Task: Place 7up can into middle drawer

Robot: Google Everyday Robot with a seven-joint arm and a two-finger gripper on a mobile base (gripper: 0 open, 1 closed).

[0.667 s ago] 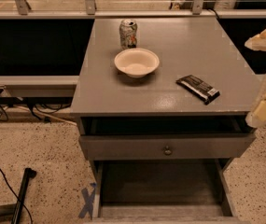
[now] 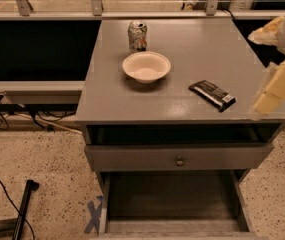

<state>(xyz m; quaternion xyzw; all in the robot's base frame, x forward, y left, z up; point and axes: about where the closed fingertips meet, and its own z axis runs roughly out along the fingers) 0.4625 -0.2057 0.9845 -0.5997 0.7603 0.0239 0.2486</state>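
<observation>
The 7up can [image 2: 137, 35] stands upright at the back of the grey cabinet top [image 2: 192, 49], just behind a cream bowl [image 2: 146, 66]. The middle drawer [image 2: 105, 199] is pulled out at the bottom of the view, and its dark floor is bare. My gripper [image 2: 272, 59] hovers at the right edge, above the cabinet's right side and far from the can. Its cream fingers [image 2: 277, 86] are spread apart with nothing between them.
A black snack bar [image 2: 212, 94] lies on the cabinet top to the right of the bowl. The top drawer front with a round knob [image 2: 180, 161] sits slightly ajar above the open drawer. Cables and a black bar [image 2: 24, 204] lie on the speckled floor at left.
My gripper has shifted slightly to the left over the cabinet's right edge. The can, bowl and drawers have not moved.
</observation>
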